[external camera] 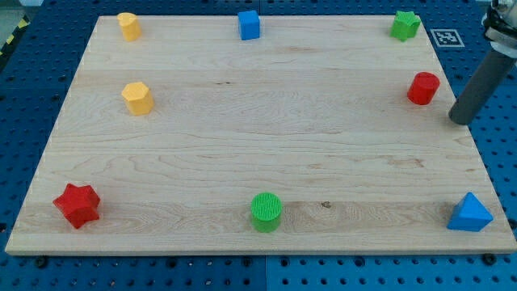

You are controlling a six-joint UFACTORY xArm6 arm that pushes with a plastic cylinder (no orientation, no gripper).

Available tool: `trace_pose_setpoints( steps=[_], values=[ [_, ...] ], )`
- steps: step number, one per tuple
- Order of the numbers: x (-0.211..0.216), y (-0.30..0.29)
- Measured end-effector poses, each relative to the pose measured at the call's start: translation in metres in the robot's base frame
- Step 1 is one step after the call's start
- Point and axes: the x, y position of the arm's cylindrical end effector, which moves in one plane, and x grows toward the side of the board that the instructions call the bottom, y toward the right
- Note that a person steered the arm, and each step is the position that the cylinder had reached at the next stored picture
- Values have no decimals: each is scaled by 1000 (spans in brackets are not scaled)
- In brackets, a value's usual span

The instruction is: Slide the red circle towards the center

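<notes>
**Tip at right edge, beside the red circle**

You have one camera view, looking down on a pale wooden board that lies on a blue perforated counter.

Your task piece, the red circle, sits close to the board's right edge, in the far half and well away from the centre. It stands flat on the board.

The dark rod comes in from the upper right corner of the view, tilted. My tip is just to the right of the red circle and slightly nearer, at about the board's right edge. A narrow gap shows between tip and circle; they are not touching. There is no hand on this arm, so no open or closed state can be given; the rod holds nothing.

Other pieces, all around the board's rim:
- Yellow block, far left corner; shape not clear.
- Yellow hexagon, left side, nearer than the first yellow one.
- Blue cube, far edge, middle.
- Green star, far right corner.
- Red star, near left corner.
- Green circle, near edge, middle.
- Blue triangle, near right corner.

A black-and-white marker tag lies on the counter past the far right corner of the board. Every piece stands apart from the others.
</notes>
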Motion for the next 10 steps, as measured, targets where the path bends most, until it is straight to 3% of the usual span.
trace_pose_setpoints(
  steps=[1,5,10],
  values=[
    [-29,0],
    [-51,-5],
    [-51,-101]
  ],
)
